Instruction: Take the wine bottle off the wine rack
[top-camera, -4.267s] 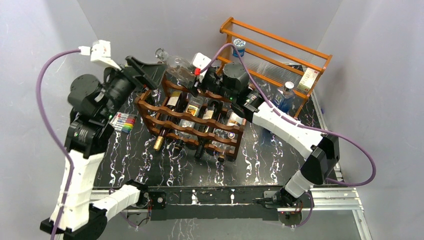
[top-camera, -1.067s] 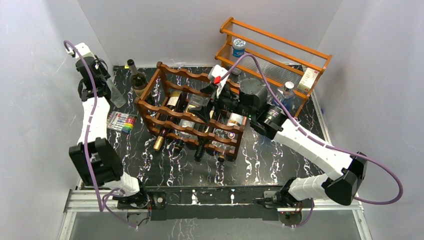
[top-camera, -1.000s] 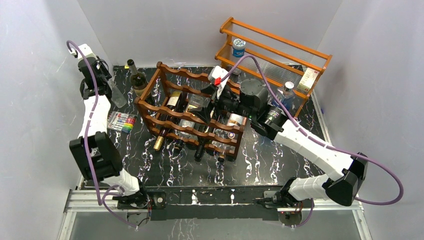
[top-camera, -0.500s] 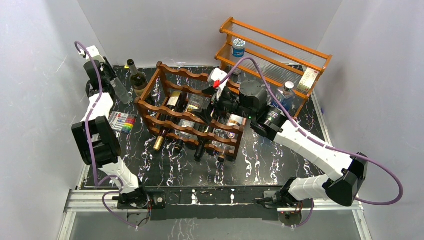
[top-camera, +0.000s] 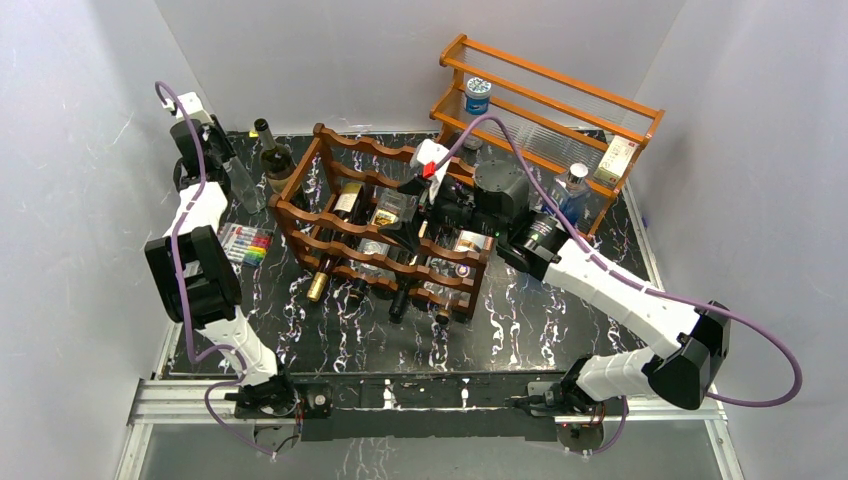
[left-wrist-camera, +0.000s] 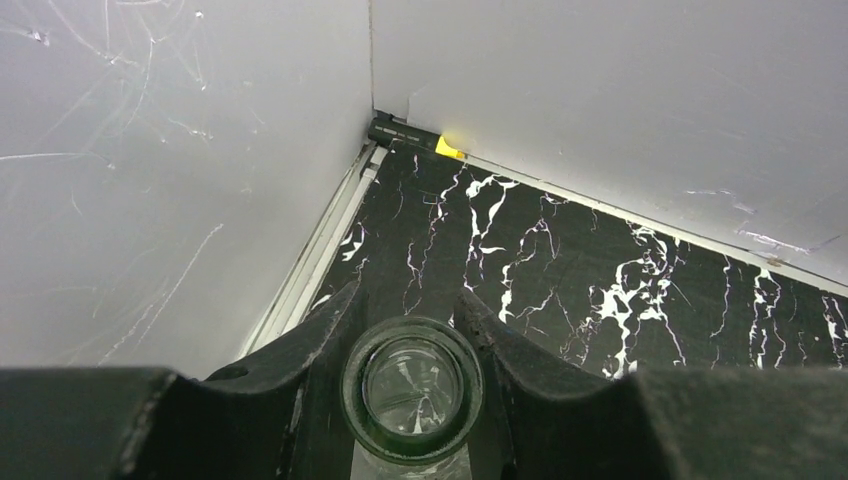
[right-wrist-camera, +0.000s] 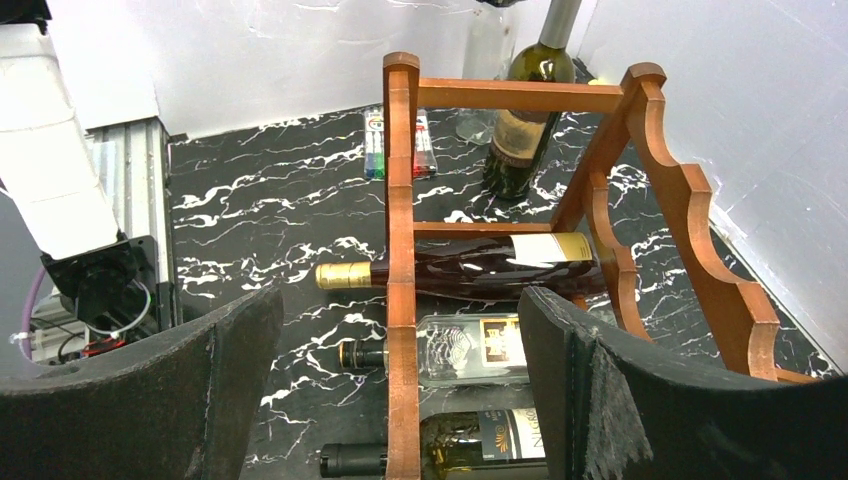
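The dark reddish-brown wine rack (top-camera: 385, 238) stands mid-table with several bottles lying in its slots. A clear glass wine bottle (top-camera: 243, 188) stands upright on the table by the far-left wall. My left gripper (top-camera: 216, 157) is shut on its neck. In the left wrist view the bottle's open mouth (left-wrist-camera: 412, 388) sits between the two fingers of my left gripper (left-wrist-camera: 408, 305). My right gripper (top-camera: 408, 225) hangs open over the rack's top. In the right wrist view my right gripper (right-wrist-camera: 400, 300) straddles a rack post (right-wrist-camera: 402, 200) without touching it, above a gold-capped bottle (right-wrist-camera: 470, 268).
A dark green bottle (top-camera: 272, 160) stands upright beside the rack's left end. A pack of markers (top-camera: 245, 243) lies on the table's left side. An orange wooden shelf (top-camera: 550, 100) at the back right holds a blue can (top-camera: 478, 95) and a box (top-camera: 617, 160). Walls close in on three sides.
Over the last seconds the left arm has carried the clear bottle from above the rack to the far-left corner. In the last second it shifted slightly right, and the right gripper edged left.
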